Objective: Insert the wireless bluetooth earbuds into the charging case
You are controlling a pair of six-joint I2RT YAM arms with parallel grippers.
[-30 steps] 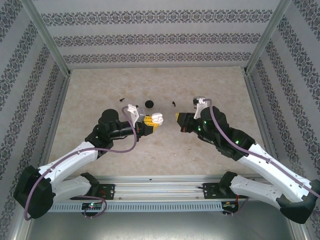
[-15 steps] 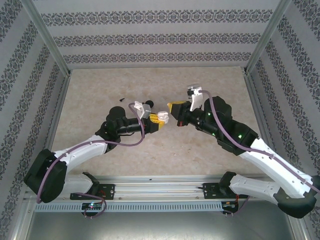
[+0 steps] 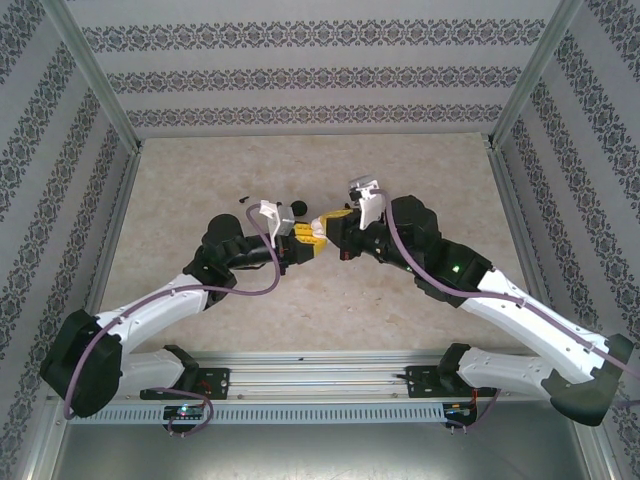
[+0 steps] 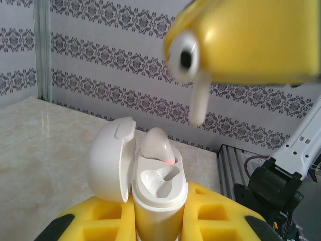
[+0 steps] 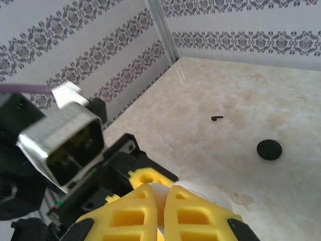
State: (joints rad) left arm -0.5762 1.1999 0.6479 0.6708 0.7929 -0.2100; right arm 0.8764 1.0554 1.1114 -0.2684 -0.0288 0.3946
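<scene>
Closing in, right jaws bring earbud [image 4: 197,95] over charging case [image 4: 156,202].

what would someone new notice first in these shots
In the left wrist view, the open charging case sits clamped in the left end effector, with one earbud already seated and the other slot empty. Just above it, the right end effector holds the second earbud, stem down.

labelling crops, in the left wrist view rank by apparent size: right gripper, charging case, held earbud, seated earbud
1. right gripper, inflated by nearness to the camera
2. charging case, lid open
3. held earbud and seated earbud: alike, seated one partly sunk, so unranked
</scene>
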